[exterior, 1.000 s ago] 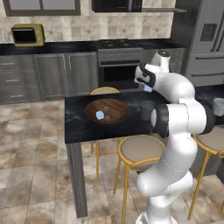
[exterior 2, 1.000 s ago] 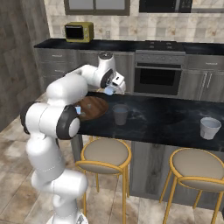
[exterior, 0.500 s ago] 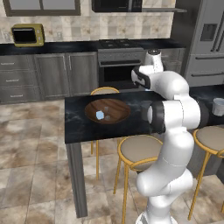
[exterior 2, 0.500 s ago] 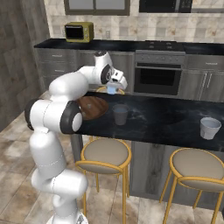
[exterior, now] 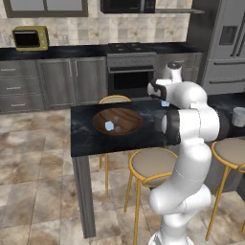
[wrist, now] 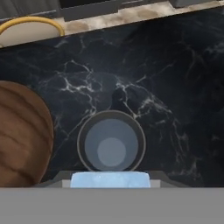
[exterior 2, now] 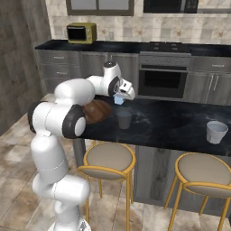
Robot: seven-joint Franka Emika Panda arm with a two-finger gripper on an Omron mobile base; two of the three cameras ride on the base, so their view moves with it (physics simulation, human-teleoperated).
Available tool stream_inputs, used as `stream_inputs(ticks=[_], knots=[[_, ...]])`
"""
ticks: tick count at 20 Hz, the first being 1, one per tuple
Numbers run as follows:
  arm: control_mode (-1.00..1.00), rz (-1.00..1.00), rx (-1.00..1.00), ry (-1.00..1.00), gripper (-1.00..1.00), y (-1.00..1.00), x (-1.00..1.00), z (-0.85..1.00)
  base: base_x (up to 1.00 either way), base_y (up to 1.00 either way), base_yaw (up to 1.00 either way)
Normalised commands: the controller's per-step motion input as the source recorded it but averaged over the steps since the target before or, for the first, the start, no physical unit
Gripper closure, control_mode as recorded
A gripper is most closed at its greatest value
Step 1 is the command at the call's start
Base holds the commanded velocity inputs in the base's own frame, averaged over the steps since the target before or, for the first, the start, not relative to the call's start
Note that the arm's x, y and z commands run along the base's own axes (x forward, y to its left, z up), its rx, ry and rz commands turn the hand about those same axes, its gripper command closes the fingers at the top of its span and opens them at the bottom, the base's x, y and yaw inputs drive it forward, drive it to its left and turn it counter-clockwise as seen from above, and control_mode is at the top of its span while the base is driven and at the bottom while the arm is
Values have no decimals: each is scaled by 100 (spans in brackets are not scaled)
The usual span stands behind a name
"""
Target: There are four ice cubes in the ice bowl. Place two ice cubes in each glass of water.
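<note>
My gripper [exterior 2: 119,99] is shut on a pale blue ice cube [wrist: 109,179] and hangs just above the near glass of water [exterior 2: 124,119]. The hand view looks straight down into that glass [wrist: 111,146], with the cube at its lower rim. My gripper [exterior: 164,102] shows above the counter, where my arm hides the near glass. Left of the glass sits the wooden ice bowl [exterior: 130,119], [exterior 2: 99,112], [wrist: 22,135], with an ice cube [exterior: 109,126] inside. A second glass of water [exterior 2: 216,131], [exterior: 239,116] stands far to the right.
The black marble counter [exterior 2: 171,122] has bare room between the two glasses. Round stools [exterior 2: 109,159] with yellow frames stand along its near side. Cabinets, an oven [exterior 2: 162,81] and a yellow microwave [exterior 2: 81,32] line the back wall.
My hand has drifted a little to the right and down with the ice cube still in it, from beside the bowl to above the near glass. The bowl and glasses have not moved.
</note>
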Motion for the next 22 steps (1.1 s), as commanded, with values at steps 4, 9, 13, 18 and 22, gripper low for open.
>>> stream_inputs(ticks=[4, 9, 13, 18, 22], knots=[[-100, 0, 18, 0, 100, -21, 8, -5, 0, 0, 0], [-100, 0, 2, 1, 100, 0, 3, -11, 0, 0, 0], [-100, 0, 0, 4, 100, 0, 3, -37, 0, 0, 0], [-100, 0, 0, 0, 100, 0, 4, -25, 0, 0, 0], [-100, 0, 0, 0, 100, 0, 29, -3, 0, 0, 0]])
